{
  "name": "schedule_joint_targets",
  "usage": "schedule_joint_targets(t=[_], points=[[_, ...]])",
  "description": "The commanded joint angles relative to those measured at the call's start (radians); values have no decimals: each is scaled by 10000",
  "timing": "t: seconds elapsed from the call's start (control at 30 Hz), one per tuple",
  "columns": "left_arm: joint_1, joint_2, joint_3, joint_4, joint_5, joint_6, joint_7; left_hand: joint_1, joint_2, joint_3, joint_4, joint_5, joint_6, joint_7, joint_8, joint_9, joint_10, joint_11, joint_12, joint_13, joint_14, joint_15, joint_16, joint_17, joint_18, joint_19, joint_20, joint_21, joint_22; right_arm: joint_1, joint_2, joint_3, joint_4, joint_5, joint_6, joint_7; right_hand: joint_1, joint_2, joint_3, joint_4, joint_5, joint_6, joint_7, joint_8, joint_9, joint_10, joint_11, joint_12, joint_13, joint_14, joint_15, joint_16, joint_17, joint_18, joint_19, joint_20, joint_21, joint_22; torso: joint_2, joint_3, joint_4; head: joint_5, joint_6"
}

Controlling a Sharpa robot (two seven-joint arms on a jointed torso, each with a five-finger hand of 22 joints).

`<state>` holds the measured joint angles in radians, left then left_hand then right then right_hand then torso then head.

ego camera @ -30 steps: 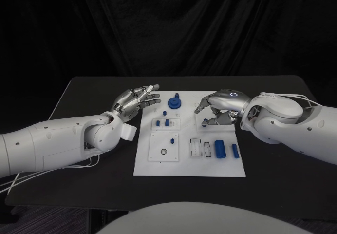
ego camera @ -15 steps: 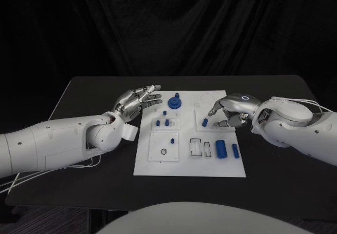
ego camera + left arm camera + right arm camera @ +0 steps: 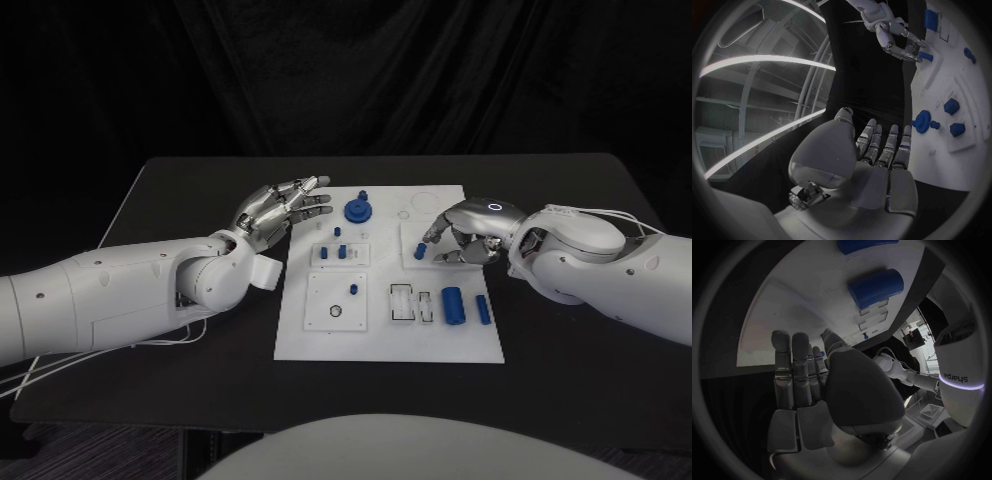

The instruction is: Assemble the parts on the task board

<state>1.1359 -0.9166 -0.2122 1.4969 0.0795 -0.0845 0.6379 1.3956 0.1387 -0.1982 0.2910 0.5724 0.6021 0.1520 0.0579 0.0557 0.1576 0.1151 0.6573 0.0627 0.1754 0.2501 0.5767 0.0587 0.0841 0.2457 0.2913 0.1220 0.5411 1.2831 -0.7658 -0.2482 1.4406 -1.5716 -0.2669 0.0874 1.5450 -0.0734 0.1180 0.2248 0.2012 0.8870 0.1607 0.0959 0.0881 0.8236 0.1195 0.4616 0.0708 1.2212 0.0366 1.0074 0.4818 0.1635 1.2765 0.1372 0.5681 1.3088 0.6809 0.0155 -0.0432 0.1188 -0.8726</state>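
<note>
On the black table [image 3: 173, 190] the white task board [image 3: 378, 340] lies centred, with a blue knob part [image 3: 358, 209] near its far edge, small blue pegs [image 3: 335, 252] in a block below it, and two blue cylinders [image 3: 453, 305] lying at the board's right. Left hand [image 3: 278, 208] hovers just beside the board's left far corner, fingers spread and straight, holding nothing. Right hand [image 3: 464, 232] is over the board's right far part, fingers curled down at a small blue peg [image 3: 421, 251]; cannot tell whether it grips the peg.

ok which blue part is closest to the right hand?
The small blue peg on the board's upper right panel, right at the right hand's fingertips. The round knobbed part and the cylinders lie farther off.
</note>
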Motion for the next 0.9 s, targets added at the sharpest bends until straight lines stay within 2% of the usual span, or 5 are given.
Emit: schedule_joint_targets(t=[0.03,0.13,0.3,0.5,0.9], points=[[-29,30,10,28,54,154,18,62,90,83,-14,67,40,48,63,11,-8,89,35,7,-3,104,37,10,-76,75,0,29,-16,-45,58,5,-52,20,-156,53,107,-20,74,13,41,-70,64,-95,-31,140,-16,-76,-23,36,-42,-42,-9,-34,36,-37,-30,453,-8,1,6,-15,0],[-39,39,10,27,54,172,1,94,90,95,-16,90,53,53,66,13,-13,98,35,7,-7,111,37,10,-75,67,1,27,-32,-58,107,5,-86,20,-156,61,120,-31,108,53,38,-142,137,-144,-56,309,-34,-126,-26,50,-55,-50,-3,-37,53,-49,-25,464,-6,2,8,-29,0],[-76,47,10,-5,53,195,-17,121,93,107,-17,113,58,59,67,13,-16,104,38,6,-12,116,37,9,-74,69,1,29,-28,-87,236,6,-156,20,-137,85,121,-30,137,94,37,-136,151,-147,-60,446,-48,-158,-23,68,-66,-46,16,-37,63,-59,-32,469,1,-3,-1,-26,0],[-144,31,10,-18,53,219,-40,197,97,141,-18,190,167,77,89,26,-10,123,84,10,-21,122,53,10,-73,69,1,34,-35,-115,343,6,-203,20,-85,105,377,-114,397,84,379,4,109,-96,-39,688,-72,-423,-48,64,-100,-89,8,-40,78,-99,-61,490,0,-6,-1,-1,0],[-278,-21,11,-18,53,183,-37,255,84,163,-13,263,220,98,105,32,-6,146,103,11,-30,127,66,10,-84,-45,3,-20,-240,-164,538,8,-283,20,-85,162,606,-292,929,128,328,335,59,33,63,1150,-139,-631,-2,74,-157,-107,40,-42,89,-152,-50,516,-4,-9,0,-2,0]])
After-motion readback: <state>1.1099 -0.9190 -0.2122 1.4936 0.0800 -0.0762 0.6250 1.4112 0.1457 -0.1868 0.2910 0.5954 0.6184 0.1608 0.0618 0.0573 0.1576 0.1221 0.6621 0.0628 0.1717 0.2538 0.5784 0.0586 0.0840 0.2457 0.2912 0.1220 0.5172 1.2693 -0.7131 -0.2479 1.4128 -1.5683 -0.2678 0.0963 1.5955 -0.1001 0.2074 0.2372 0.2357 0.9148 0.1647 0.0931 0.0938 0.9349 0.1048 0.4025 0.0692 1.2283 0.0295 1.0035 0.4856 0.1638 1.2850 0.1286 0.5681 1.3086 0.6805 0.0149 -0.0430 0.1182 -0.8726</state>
